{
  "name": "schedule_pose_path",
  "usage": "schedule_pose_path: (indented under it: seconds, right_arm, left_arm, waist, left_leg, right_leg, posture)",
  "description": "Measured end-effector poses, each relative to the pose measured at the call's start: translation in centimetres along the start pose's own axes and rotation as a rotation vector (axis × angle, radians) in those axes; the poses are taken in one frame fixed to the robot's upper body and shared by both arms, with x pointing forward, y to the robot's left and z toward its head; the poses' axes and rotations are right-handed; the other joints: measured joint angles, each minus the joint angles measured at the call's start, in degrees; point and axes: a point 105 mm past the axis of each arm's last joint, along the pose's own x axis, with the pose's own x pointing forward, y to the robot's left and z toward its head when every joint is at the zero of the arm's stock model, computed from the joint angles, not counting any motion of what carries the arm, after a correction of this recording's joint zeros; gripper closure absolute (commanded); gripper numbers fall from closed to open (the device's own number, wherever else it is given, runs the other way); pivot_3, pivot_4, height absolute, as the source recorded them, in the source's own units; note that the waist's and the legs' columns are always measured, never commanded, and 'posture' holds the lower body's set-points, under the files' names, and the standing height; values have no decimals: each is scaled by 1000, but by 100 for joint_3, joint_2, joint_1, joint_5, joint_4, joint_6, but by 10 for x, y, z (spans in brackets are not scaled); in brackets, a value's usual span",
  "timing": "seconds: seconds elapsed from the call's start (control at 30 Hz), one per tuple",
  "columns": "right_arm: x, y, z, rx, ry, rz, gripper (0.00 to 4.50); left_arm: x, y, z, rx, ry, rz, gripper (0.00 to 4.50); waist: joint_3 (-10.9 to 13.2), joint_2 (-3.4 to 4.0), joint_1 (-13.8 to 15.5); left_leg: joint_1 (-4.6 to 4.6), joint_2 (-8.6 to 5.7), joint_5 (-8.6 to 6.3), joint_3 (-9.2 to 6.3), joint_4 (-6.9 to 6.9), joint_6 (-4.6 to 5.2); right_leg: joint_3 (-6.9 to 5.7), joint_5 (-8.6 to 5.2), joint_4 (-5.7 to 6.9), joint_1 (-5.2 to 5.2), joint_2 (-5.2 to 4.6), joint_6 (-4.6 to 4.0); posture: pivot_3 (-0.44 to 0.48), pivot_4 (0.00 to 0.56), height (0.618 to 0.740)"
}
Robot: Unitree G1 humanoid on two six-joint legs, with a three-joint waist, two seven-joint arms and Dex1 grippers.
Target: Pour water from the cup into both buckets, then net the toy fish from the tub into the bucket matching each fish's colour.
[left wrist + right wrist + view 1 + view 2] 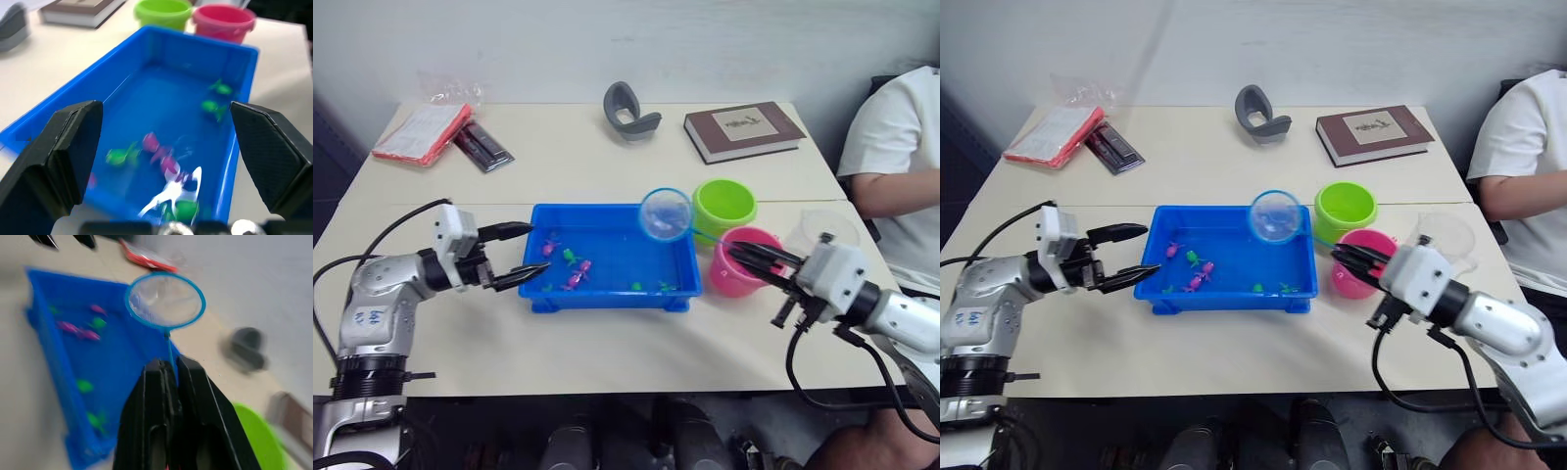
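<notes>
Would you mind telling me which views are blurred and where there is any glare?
Right wrist view: strongly smeared, though the net hoop and the right pincer clamping its handle stay readable. Left wrist view: the toy fish are soft, with a white glint on the water in the tub. Both eye views: sharp and evenly lit.

1. Looks like an office or lab room set up for a tabletop trial: two plain cream tables (607, 157) pushed together, the seam running across the middle.
2. Behind them, a bare pale wall (607, 44).
3. On the far side lies a brown hardback book (742, 130), office clutter rather than kitchen gear.
4. Far left, a red-edged packet (421, 133) in clear wrapping beside a dark flat pack (483, 147).
5. At the right edge, a person in a white shirt (891, 157) sits close by the table.
</notes>
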Motion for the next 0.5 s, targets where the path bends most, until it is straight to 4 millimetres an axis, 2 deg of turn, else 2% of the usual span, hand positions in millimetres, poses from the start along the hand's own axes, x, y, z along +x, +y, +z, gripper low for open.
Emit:
schedule_pose_path:
  seconds: [0.1,0.23,0.5]
  right_arm:
    - [26,-2,-14,62,184,59,4500]
    - [53,-4,-22,86,251,84,4500]
    - [79,-7,-55,-40,427,164,4500]
  left_arm:
    - [-22,1,-9,-20,35,66,62]
    - [-40,-4,-12,-19,58,114,62]
    - [-46,-12,-8,-3,82,112,62]
  waist:
    - [0,0,19]
    - [-3,-3,49]
    - [-3,-3,24]
  left_leg:
    - [-18,1,-7,11,4,3]
    - [-67,1,-6,15,4,-8]
    - [-94,-2,-8,25,14,0]
  right_leg:
    - [-3,3,2,-30,-14,-8]
    - [-14,-1,35,-81,-7,-15]
    - [-69,3,27,-95,13,-8]
  posture:
    - [0,150,740]
    - [0,150,740]
    - [0,150,740]
